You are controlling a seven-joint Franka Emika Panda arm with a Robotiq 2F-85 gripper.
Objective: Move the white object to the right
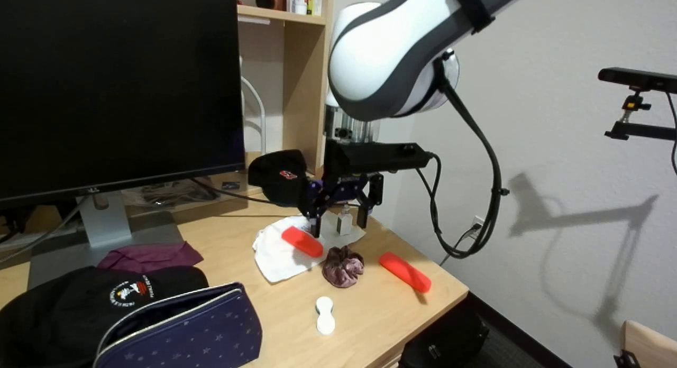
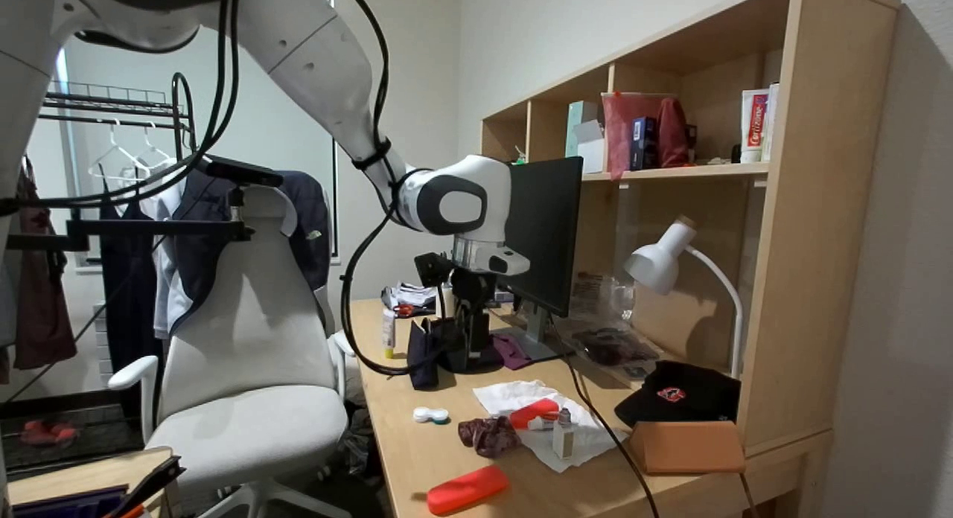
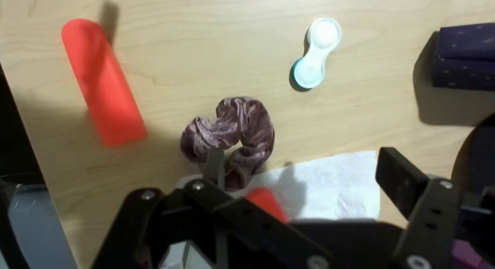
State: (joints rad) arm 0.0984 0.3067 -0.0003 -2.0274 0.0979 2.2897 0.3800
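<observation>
In the wrist view, the claw (image 3: 305,171) partly covered the sheet (image 3: 344,184) and a red item (image 3: 267,201); the right edge cropped the pouch (image 3: 466,45). In an exterior view, the top edge cropped the monitor (image 1: 119,88).

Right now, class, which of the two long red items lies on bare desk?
The red item near the desk corner; the other one lies on the white sheet.

In the wrist view, the hand (image 3: 305,170) is spread wide, and a velvety mauve scrunchie (image 3: 254,124) is overlapped by one of its tips. On the wooden surface (image 3: 178,64), a white contact lens case (image 3: 319,54), teal under one lid, is set well apart from a flecked navy pouch (image 3: 466,56). A long red piece (image 3: 104,87) is laid aslant. A white sheet (image 3: 340,186) and a second red piece (image 3: 269,203) are partly hidden by the hand.
</observation>
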